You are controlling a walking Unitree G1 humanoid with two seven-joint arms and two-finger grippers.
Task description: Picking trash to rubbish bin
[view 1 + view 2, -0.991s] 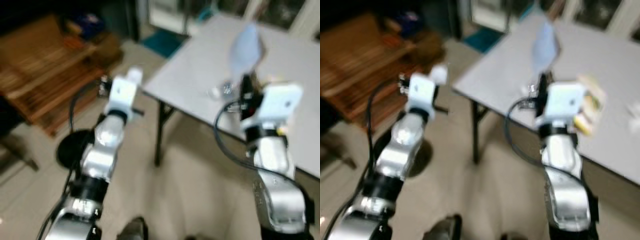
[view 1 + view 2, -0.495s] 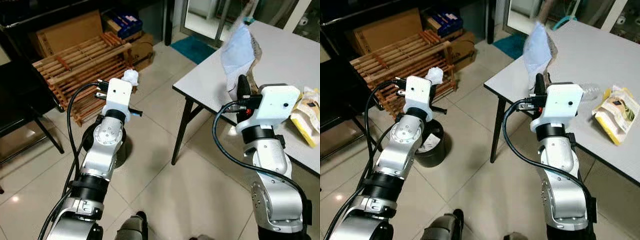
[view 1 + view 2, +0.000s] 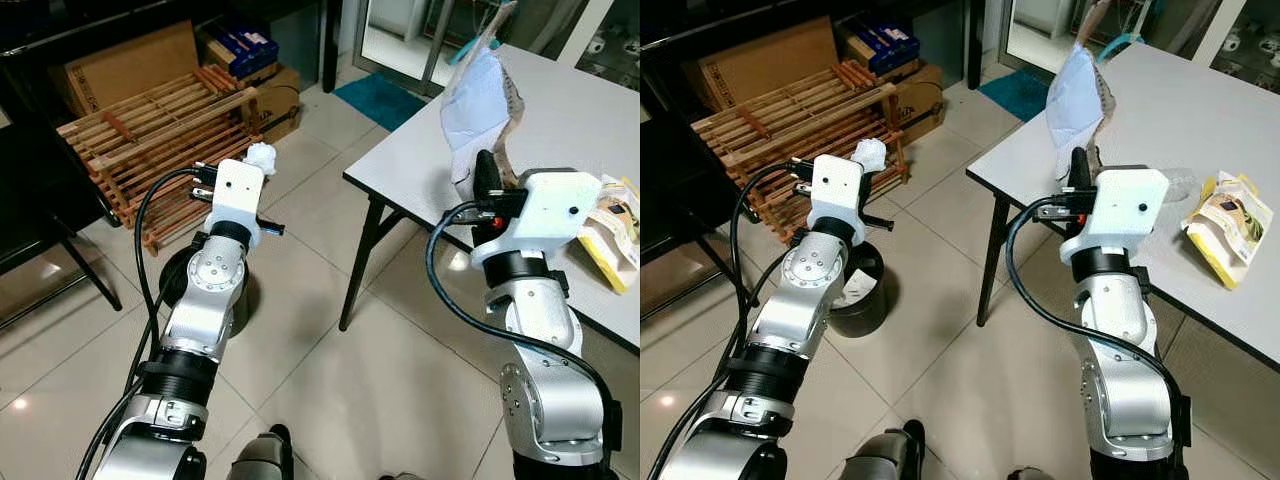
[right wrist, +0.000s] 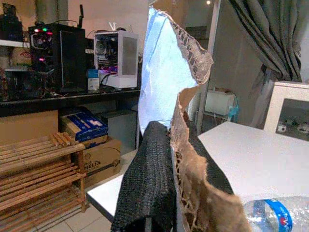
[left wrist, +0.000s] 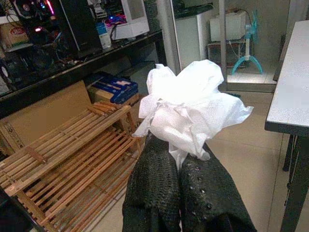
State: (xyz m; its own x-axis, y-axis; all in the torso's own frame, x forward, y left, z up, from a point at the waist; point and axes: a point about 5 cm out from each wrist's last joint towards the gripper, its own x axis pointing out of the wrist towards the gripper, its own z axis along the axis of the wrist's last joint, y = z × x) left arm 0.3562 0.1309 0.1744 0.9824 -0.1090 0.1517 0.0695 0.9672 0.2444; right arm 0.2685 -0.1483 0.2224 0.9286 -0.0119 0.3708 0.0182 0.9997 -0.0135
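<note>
The rubbish bin (image 3: 862, 296), a round black tub on the tiled floor (image 3: 940, 370), is half hidden behind the silver left arm; only its rim and some pale scraps inside can be made out. The left gripper (image 5: 181, 166) is clenched on a crumpled white tissue (image 5: 188, 104), soft and bunched, held up above and a little beyond the bin. The fingers (image 5: 152, 191) look coarse and knitted in texture, pressed together around the wad's tail.

The right gripper (image 4: 174, 159) is clamped on a torn paper mailer (image 4: 171, 82), white on its face with ragged brown honeycomb padding along the ripped edge; it stands upright over the near corner of the grey table (image 3: 570, 110). Its top is cut off by the frame in the right wrist view.

A clear plastic bottle (image 4: 277, 215) with a blue label lies on the table, mostly hidden. A yellow snack pouch (image 3: 1227, 225) lies flat farther along. A slatted wooden rack (image 3: 150, 130) leans by cardboard boxes (image 3: 125, 65).
</note>
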